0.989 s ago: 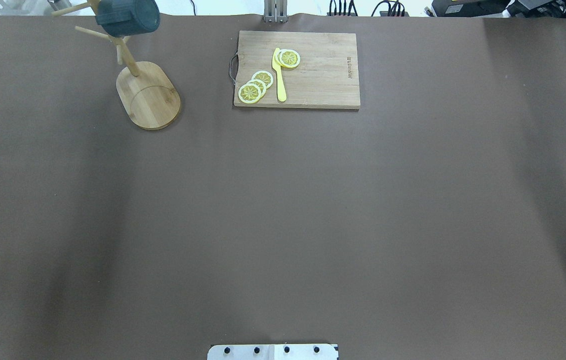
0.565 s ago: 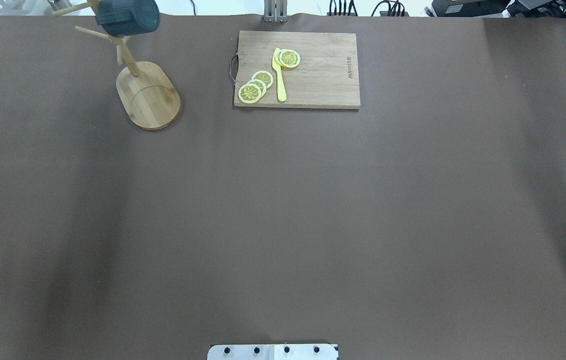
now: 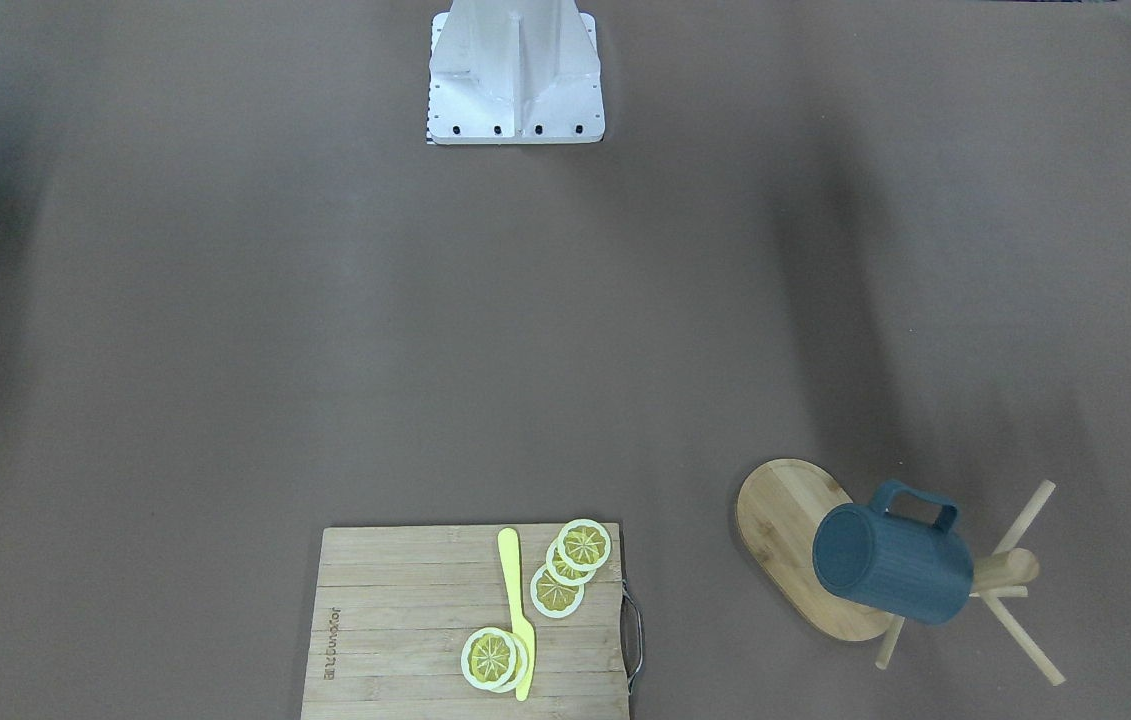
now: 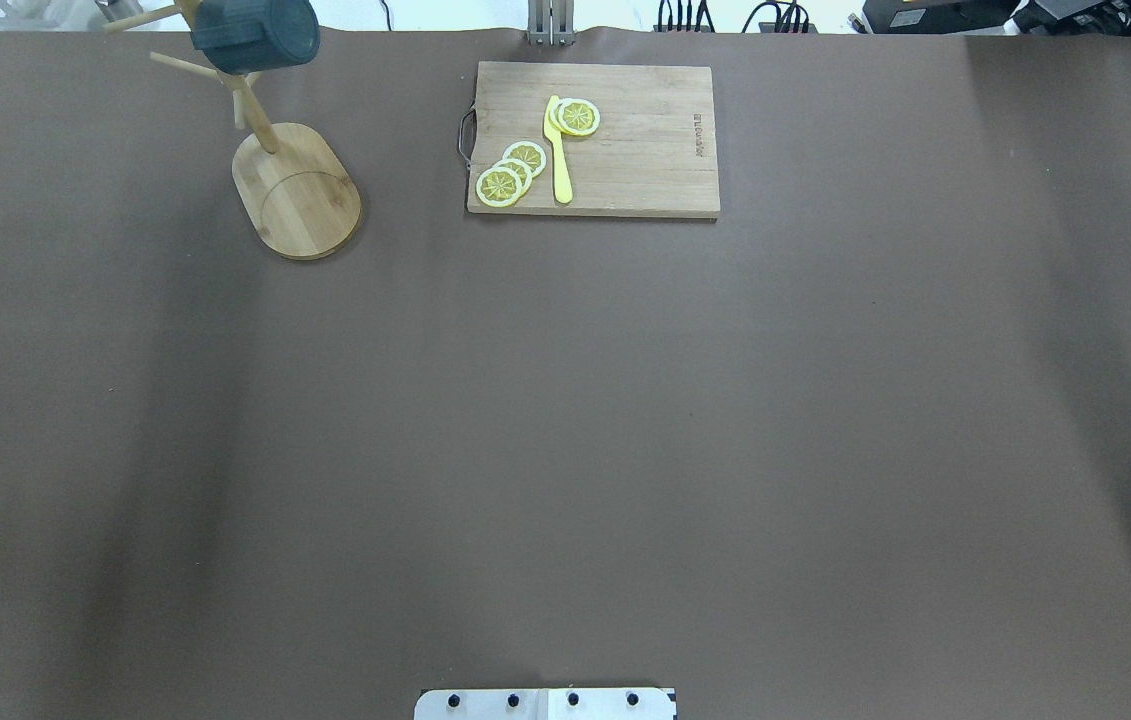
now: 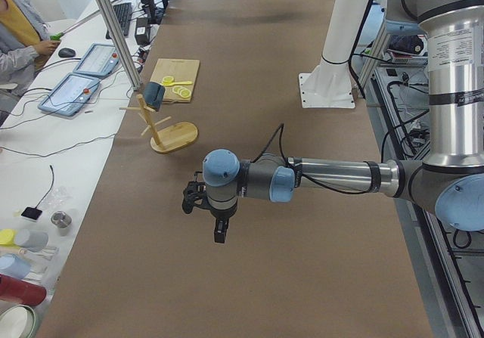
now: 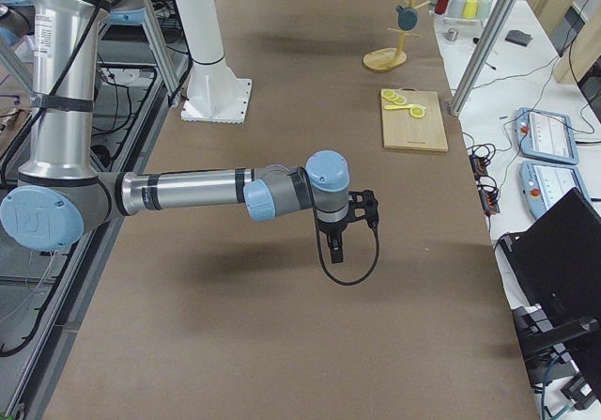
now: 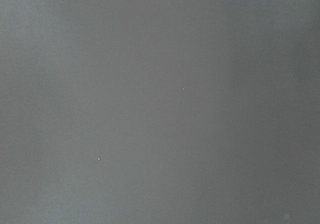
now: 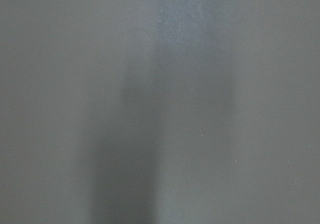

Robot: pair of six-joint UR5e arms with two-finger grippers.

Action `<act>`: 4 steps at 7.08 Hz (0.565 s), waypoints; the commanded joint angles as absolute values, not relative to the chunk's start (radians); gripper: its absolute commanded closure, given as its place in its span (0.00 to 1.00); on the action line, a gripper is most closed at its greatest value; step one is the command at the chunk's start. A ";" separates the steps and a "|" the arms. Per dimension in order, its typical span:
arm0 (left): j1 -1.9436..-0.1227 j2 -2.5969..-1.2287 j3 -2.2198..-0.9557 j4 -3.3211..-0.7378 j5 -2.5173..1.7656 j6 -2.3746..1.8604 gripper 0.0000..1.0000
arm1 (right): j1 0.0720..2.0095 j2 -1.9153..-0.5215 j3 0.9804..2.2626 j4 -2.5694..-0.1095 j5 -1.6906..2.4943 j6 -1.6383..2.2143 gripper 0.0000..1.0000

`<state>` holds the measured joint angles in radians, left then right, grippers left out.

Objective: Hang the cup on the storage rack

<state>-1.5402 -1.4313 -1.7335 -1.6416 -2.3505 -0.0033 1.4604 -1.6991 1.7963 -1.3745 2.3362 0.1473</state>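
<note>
Ribbed blue-grey cup (image 3: 890,565) hung tilted on thin round peg of bamboo storage rack (image 3: 775,520) (left gripper (image 5: 218,232), right gripper (image 6: 337,249): jaws' gap unreadable).

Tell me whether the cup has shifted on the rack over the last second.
No. In the overhead view the cup hangs at the same spot above the storage rack base, equally far from the cutting board.

The overhead view's top edge crops the cup (image 4: 255,35) and the storage rack (image 4: 297,190).

Matt ribbed cup (image 3: 890,570) (pale wooden storage rack (image 3: 775,522))
</note>
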 commanded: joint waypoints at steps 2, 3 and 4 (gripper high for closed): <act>-1.540 -1.428 -1.729 -1.641 -2.355 -0.003 0.02 | 1.460 -1.700 1.796 -1.374 2.336 0.147 0.00; -1.540 -1.428 -1.727 -1.638 -2.356 -0.005 0.02 | 1.460 -1.700 1.796 -1.374 2.336 0.147 0.00; -1.540 -1.425 -1.726 -1.640 -2.359 -0.008 0.02 | 1.459 -1.698 1.796 -1.374 2.336 0.147 0.00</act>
<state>-1.5401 -1.4275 -1.7272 -1.6398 -2.3560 -0.0048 1.4601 -1.6991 1.7963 -1.3744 2.3362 0.1473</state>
